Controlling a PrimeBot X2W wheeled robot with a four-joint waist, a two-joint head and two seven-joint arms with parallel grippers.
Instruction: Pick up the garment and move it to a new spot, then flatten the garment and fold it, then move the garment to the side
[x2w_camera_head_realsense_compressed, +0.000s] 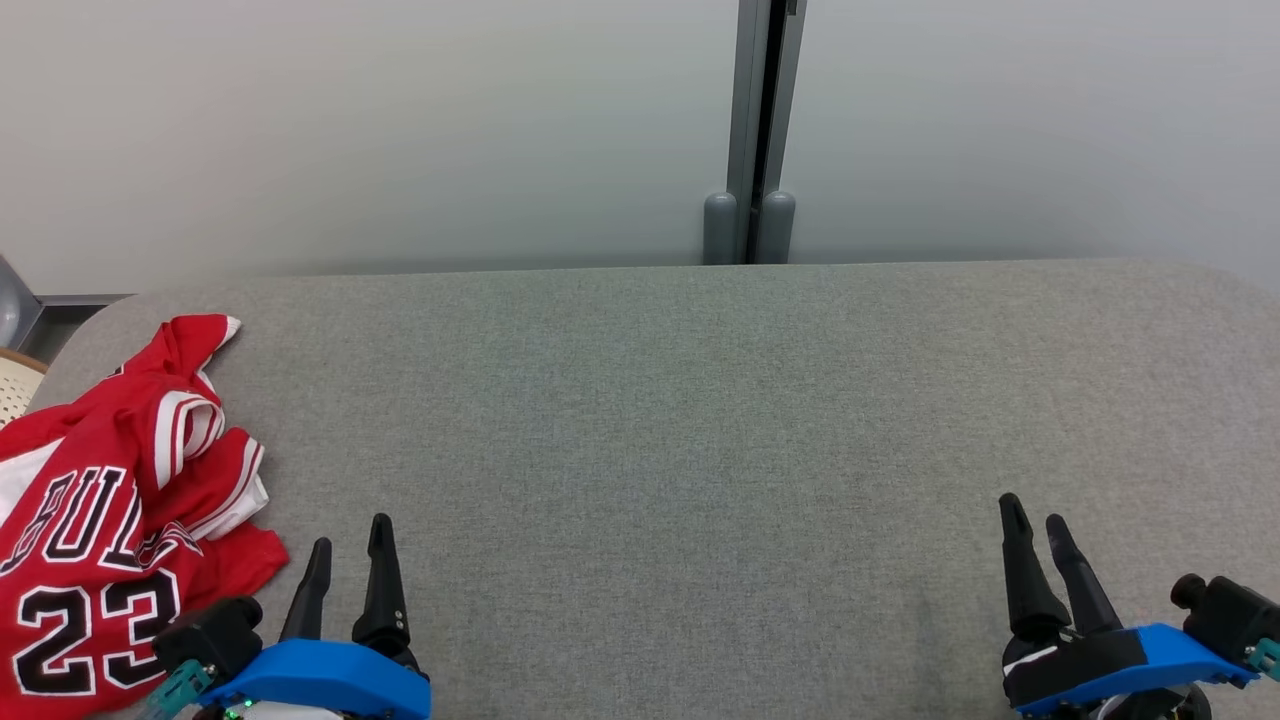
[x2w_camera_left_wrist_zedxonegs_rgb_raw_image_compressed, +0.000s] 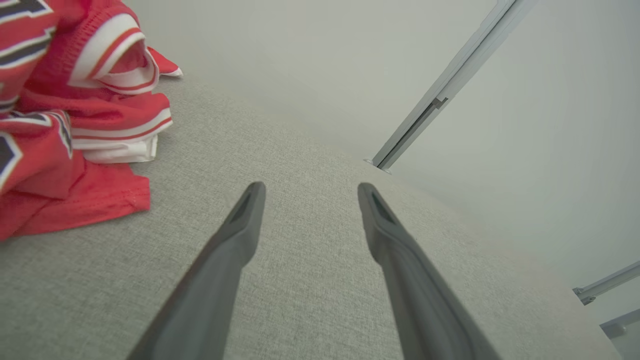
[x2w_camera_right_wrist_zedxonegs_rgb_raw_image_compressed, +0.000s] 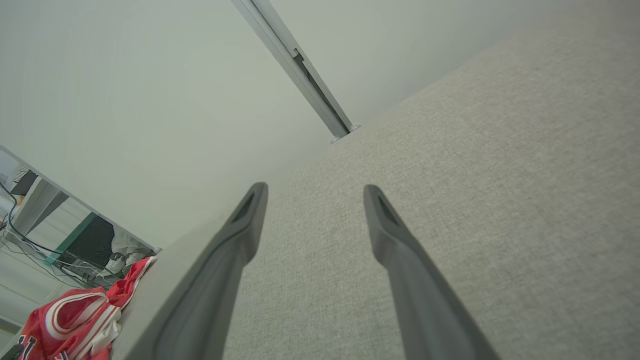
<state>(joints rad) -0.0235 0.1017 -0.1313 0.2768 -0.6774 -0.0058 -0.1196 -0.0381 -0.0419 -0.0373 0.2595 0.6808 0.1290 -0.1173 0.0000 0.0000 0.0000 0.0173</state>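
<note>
1. Head view: jersey (x2w_camera_head_realsense_compressed: 100, 520) lies crumpled at the front-left corner of the desk (x2w_camera_head_realsense_compressed: 700, 420). It is red w/ white trim, and part of it runs out of frame.
2. Left jaws: wide open, nothing held. Their fingers (x2w_camera_head_realsense_compressed: 383, 585) are just beside the jersey's right hem, not touching. In the left wrist view the cloth is to the side of the fingers, not between them.
3. Right jaws: also wide open and empty, over bare desk, well apart from the jersey.
4. My judgement: the pick-up is not yet begun.
5. Possible problems from here:
   - The cloth is bunched in many layers, so a pinch may take only the top layer and the rest will drag or twist.
   - The jersey seems to sit at the desk edge, so a sideways push w/o a firm grip may slide it off.
   - Going too low, the fingertips may catch the desk's fabric cover instead of the jersey.
   - The right arm has a long reach across, so a two-hand grasp may come uneven.
</note>
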